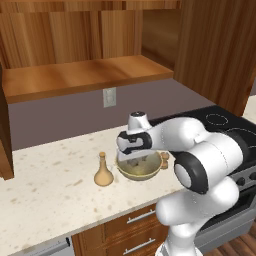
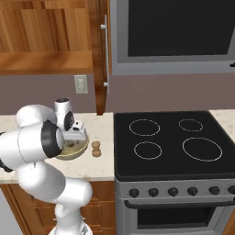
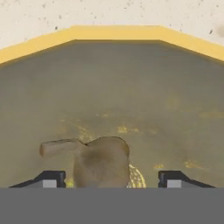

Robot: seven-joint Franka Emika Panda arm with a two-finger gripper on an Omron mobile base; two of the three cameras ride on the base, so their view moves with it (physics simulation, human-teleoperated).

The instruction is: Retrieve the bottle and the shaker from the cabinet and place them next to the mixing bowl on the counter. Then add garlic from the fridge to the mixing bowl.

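My gripper (image 1: 135, 161) hangs just above the yellow-rimmed mixing bowl (image 1: 150, 172), pointing down into it. In the hand view its fingertips (image 3: 50, 179) stand wide apart and open. A brownish garlic (image 3: 98, 159) lies on the bowl's floor (image 3: 131, 87) between them, free of both tips. A tan bottle (image 1: 103, 172) stands upright on the counter just left of the bowl. The small brown shaker (image 1: 164, 159) sits right of the bowl, also seen as the shaker (image 2: 96, 148) beside the bowl (image 2: 79, 149). The gripper (image 2: 75, 134) is partly hidden by my arm.
A black stove top (image 2: 174, 140) lies right of the speckled counter (image 1: 55, 185). An open wooden cabinet shelf (image 1: 85, 75) hangs above, and its open door (image 2: 102, 59) juts out over the counter. A wall outlet (image 1: 109, 97) is behind the bowl.
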